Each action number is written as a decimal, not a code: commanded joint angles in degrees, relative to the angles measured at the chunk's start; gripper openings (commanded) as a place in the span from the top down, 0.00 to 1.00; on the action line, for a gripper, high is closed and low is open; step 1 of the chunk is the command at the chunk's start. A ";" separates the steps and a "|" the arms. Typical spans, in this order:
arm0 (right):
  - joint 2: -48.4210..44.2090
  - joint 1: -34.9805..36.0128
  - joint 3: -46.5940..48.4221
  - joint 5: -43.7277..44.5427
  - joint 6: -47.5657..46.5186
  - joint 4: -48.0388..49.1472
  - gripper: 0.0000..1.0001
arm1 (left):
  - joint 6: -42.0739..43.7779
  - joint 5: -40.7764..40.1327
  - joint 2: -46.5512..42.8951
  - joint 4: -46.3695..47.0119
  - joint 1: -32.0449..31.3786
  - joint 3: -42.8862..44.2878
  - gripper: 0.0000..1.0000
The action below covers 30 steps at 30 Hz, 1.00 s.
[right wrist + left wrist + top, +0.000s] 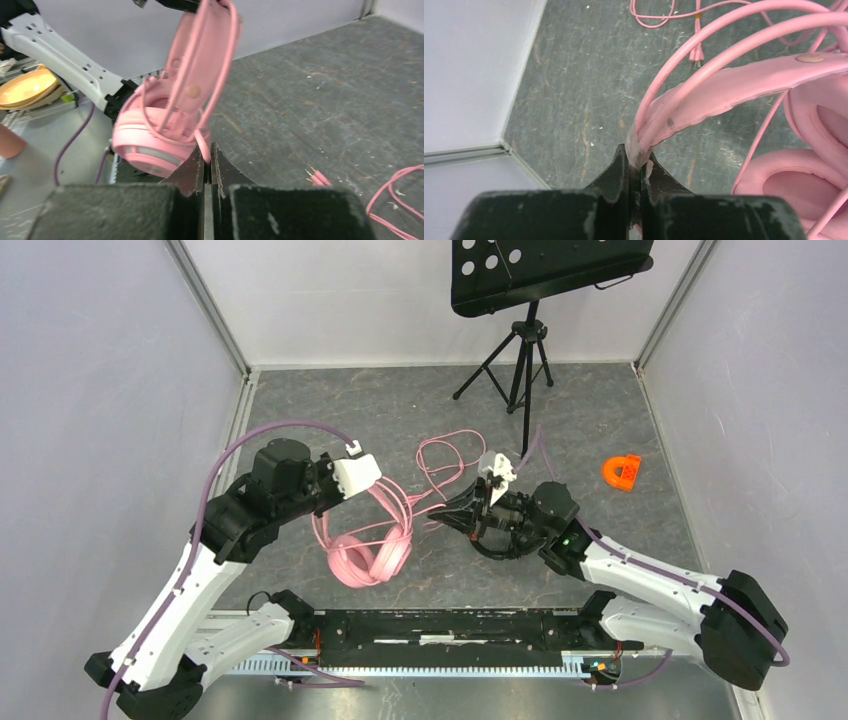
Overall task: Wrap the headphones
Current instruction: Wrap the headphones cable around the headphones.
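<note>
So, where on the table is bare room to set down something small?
The table is bare at back left, between the left wall and the tripod, and near the right wall, between the orange piece and the right arm. The middle is crowded: pink headphones, pink cable.

Headphones (368, 545) and cable (697, 35): pink throughout, the headband's surface scuffed paler in places. Table (620, 410): dark grey, veined like stone. Plastic piece (621, 472): orange. Stand (540, 275): black. Left arm (185, 590) and right arm (640, 575): white and black, with seemingly mauve hoses (215, 475).
</note>
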 commanded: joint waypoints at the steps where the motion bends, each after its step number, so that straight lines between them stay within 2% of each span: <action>1: -0.83 -0.33 5.83 -6.65 4.45 -6.05 1.00 | 5.04 -7.22 -0.35 6.00 -0.01 -0.93 0.98; 6: -2.80 -0.33 5.57 -9.02 7.14 -3.28 1.00 | 4.39 -12.72 0.31 7.48 -0.02 -1.73 0.98; 12: -4.93 -0.42 3.02 -8.07 11.99 5.73 1.00 | 4.58 -15.63 -1.18 8.46 0.03 -4.10 0.98; 18: -4.99 -0.53 2.16 -6.98 9.24 4.64 1.00 | 4.36 -19.76 -0.69 8.54 -0.02 -4.55 0.98; 21: -1.83 -0.49 1.80 -10.63 10.38 7.79 1.00 | 2.06 -19.77 0.02 9.62 0.03 -4.07 0.98; 24: 3.54 -0.39 0.78 -15.92 18.93 22.48 1.00 | -0.46 -19.40 0.35 11.25 0.03 -4.11 0.98; 26: 7.17 -0.42 1.56 -17.56 23.46 28.93 1.00 | -2.45 -20.32 0.51 11.80 0.03 -4.16 0.98; 30: 12.15 0.13 5.23 -17.37 23.62 28.28 0.91 | -6.05 -23.15 0.59 11.76 0.00 -4.68 0.98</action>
